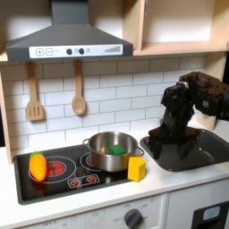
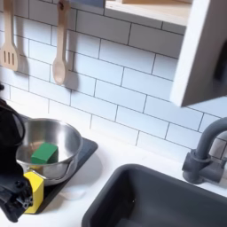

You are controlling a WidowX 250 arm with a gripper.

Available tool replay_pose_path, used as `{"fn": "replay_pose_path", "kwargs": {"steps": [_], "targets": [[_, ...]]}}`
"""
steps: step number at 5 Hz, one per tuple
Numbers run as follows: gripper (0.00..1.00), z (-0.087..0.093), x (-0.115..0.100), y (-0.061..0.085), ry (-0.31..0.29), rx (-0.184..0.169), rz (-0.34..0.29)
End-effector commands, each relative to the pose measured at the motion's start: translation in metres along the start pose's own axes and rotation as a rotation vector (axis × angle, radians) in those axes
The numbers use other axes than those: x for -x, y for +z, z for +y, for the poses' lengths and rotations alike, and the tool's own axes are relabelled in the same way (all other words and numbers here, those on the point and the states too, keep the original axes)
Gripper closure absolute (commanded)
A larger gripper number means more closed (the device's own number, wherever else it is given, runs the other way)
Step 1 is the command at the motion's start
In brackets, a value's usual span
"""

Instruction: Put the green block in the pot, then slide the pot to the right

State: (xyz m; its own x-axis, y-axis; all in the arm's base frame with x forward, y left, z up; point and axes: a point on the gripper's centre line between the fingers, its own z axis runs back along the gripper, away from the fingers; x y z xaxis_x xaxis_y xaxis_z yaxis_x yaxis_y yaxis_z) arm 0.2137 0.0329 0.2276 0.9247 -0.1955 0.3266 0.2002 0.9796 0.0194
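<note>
Pot (image 1: 110, 150): round, shiny steel, straight-walled, mid-frame in the first exterior view; green block (image 2: 45, 153) sits inside. Yellow block (image 1: 136, 168) just beside. Gripper (image 1: 166, 134): fingers wide open.

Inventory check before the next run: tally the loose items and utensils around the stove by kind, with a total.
Toy blocks: 2, green block in the pot, yellow block
Cookware: 1, pot
Toy vegetables: 1, orange-yellow
Hanging wooden utensils: 2, spatula, spoon
Total: 6
</note>
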Motion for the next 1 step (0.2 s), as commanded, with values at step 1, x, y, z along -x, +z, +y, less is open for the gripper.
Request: {"fn": "replay_pose_path", "kwargs": {"steps": [1], "targets": [[0.0, 0.0, 0.0, 0.0, 0.0, 0.0, 0.0]]}}
